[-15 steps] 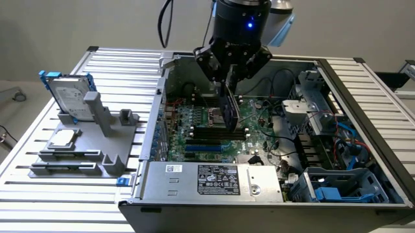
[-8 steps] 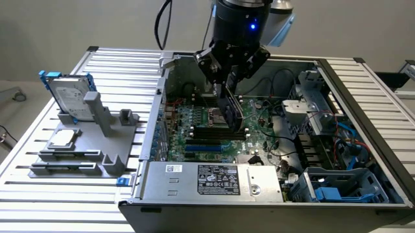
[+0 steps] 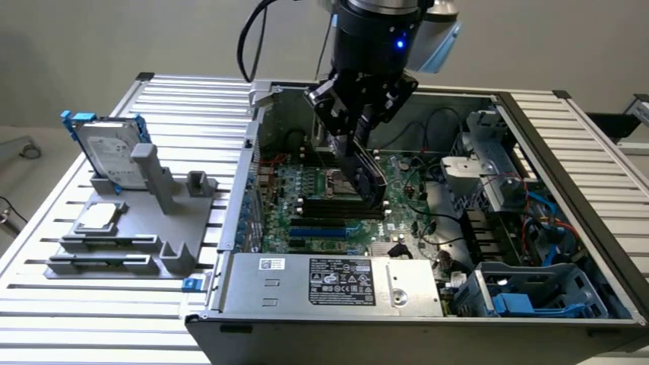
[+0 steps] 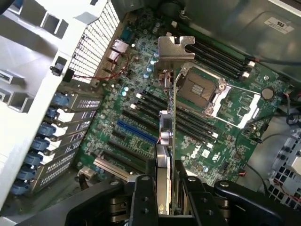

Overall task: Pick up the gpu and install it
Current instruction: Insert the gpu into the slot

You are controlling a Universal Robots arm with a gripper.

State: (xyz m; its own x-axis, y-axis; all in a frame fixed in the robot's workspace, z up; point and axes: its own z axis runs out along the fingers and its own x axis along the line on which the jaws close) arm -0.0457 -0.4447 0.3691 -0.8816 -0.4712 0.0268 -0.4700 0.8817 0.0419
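- Counter (image 3: pixel 91 319): slatted alu top, carries everything.
- PC case (image 3: pixel 578 175): lies on its side on the counter, side panel off, interior exposed.
- Arm (image 3: pixel 375 30): reaches down into the case from above, over the board's middle.
- Mobo (image 3: pixel 315 190): green, flat on the case floor. Empty CPU socket (image 4: pixel 200 89) sits among black slots, and one blue slot (image 4: pixel 136 132) is nearer the rear card-bay wall.
- PSU (image 3: pixel 335 281): silver box w/ black label, along the case's near edge in the exterior view.
- Gray fixture (image 3: pixel 152 251): on the counter at the exterior view's left, beside the case.
- HDD (image 3: pixel 106 152): silver w/ blue frame, stands upright in the fixture's far end.
- gpu (image 4: pixel 168 132): off the fixture and inside the case, held edge-on above the mobo near the CPU socket. Silver bracket is at the end away from the claw, black cover on one face. Not seated in a slot. Can't tell if its far end touches the board.
- Claw (image 4: pixel 167 188): clenched on the gpu, one finger (image 4: pixel 143 197) on each face of the card.
- Chip (image 3: pixel 99 217): small silver square, flat on the fixture, near the HDD.
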